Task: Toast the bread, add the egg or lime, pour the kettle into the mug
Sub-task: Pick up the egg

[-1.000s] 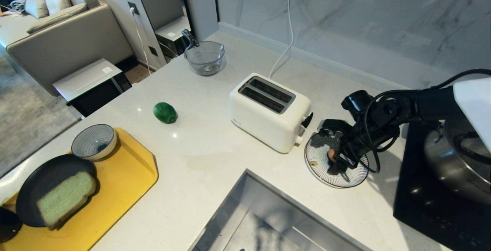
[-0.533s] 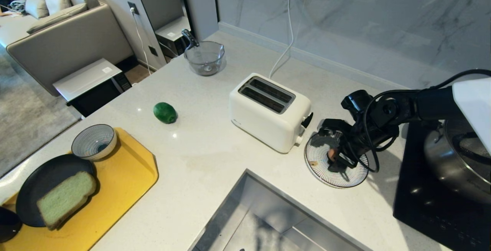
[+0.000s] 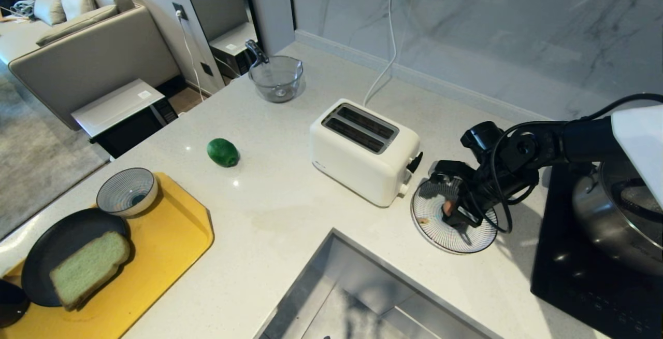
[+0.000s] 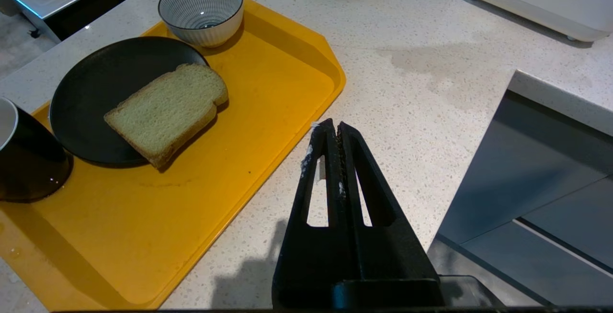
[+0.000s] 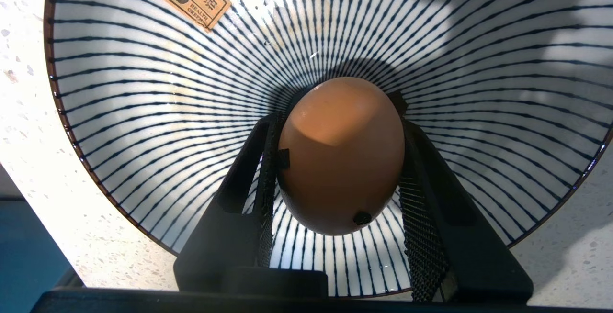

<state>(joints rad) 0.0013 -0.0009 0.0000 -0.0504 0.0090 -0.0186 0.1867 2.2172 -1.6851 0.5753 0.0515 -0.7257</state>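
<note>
The pinkish-brown egg (image 5: 341,155) with dark spots lies in a blue-striped plate (image 5: 143,88) to the right of the white toaster (image 3: 362,150). My right gripper (image 5: 337,112) reaches down into that plate (image 3: 430,225), both pads pressed against the sides of the egg (image 3: 446,207). The pale green bread (image 3: 89,267) rests on a black plate (image 3: 46,245) on the yellow tray (image 3: 171,235). The lime (image 3: 223,152) lies on the counter left of the toaster. The black mug (image 4: 24,160) stands at the tray's near corner. My left gripper (image 4: 334,128) hangs shut and empty beside the tray. The kettle is out of view.
A striped bowl (image 3: 127,191) stands on the tray's far end. A sink (image 3: 362,297) opens at the counter's front. A steel pot (image 3: 616,214) sits on a black hob (image 3: 570,277) at the right. A glass jug (image 3: 276,77) stands at the back.
The right gripper's fingers have closed in from wide open onto the egg in the striped plate. Neither arm has shifted.
</note>
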